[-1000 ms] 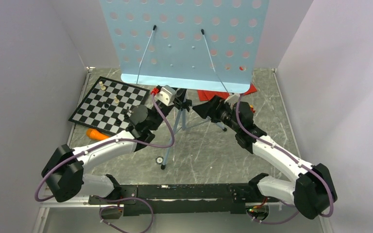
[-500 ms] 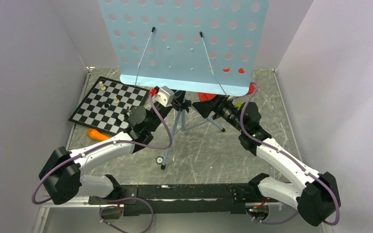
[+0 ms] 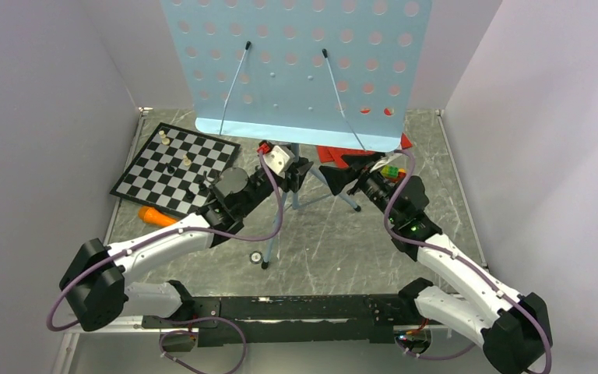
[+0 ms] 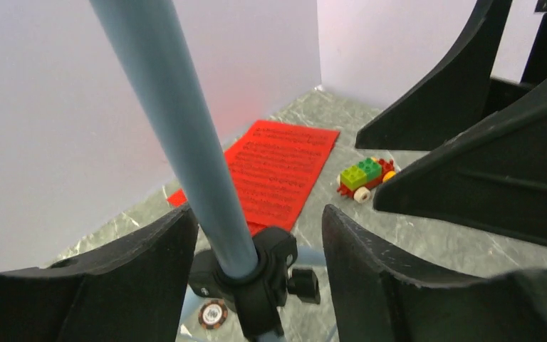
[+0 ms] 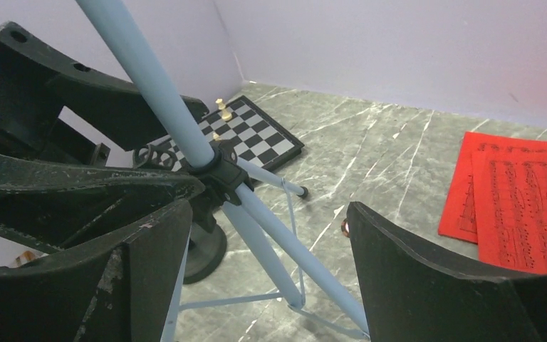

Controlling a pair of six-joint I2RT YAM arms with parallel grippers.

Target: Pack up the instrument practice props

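The light-blue music stand stands upright, its perforated desk point(image 3: 296, 62) filling the top of the overhead view. Its pole point(image 4: 185, 142) runs between the jaws of my left gripper point(image 4: 256, 214), just above the black tripod collar point(image 4: 256, 278); the jaws stand apart, with a gap to the right of the pole. My right gripper point(image 5: 267, 210) faces it from the other side, open, with nothing between its fingers. Red music sheets point(image 4: 285, 167) lie flat behind the stand. The orange microphone point(image 3: 154, 216) lies at the left.
A chessboard point(image 3: 175, 167) with a few pieces lies at the back left. A small brick toy car point(image 4: 365, 178) sits beside the red sheets. A poker chip point(image 3: 255, 256) lies near a tripod foot. Walls close in on three sides.
My left gripper's jaws have spread apart around the pole and the arm has moved down. My right arm has pushed forward and to the right.
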